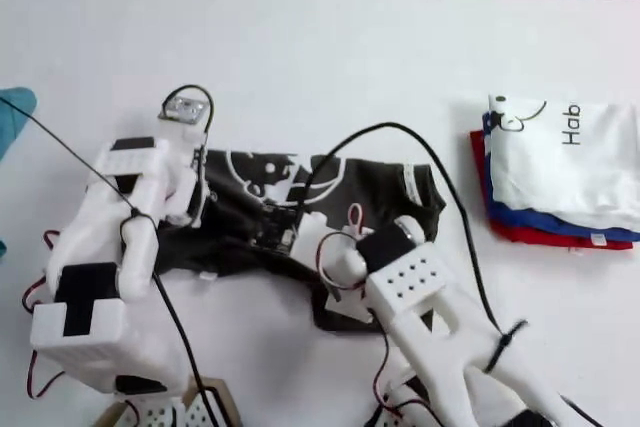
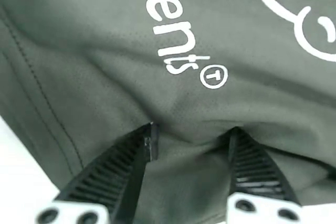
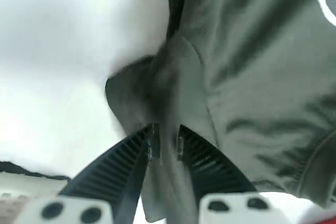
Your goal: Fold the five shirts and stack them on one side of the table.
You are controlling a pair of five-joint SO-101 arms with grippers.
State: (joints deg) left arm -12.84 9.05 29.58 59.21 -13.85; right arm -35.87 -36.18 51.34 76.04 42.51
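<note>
Black shirt (image 1: 230, 222) with white print is spread out, crumpled, across the middle of the white surface (image 1: 300, 57), between the two arms. It is not laid flat: creases and bunched cloth are seen along its near edge.

Left hand (image 2: 192, 132) is held wide open over the printed part of the black shirt. Both fingertips are set against the cloth, which is puckered a little between them, but nothing is clamped. In the high view the left arm is placed at the shirt's left end.

Right hand (image 3: 166, 139) is nearly closed, and a bunched fold of the black shirt's edge is pinched between its fingers (image 3: 194, 153). Bare surface is seen just beside that fold. In the high view the right arm is placed over the shirt's near right part.

A stack (image 1: 560, 182) of three folded shirts is laid at the right side of the surface, well apart from the black shirt. White shirt (image 1: 585, 157) is on top, blue shirt (image 1: 520, 215) is under it, red shirt (image 1: 540, 238) is at the bottom. The blue and red edges are shown past the white one on the left and near sides.

A teal thing (image 1: 12, 117) is seen at the left edge of the high view; what it is cannot be told.
</note>
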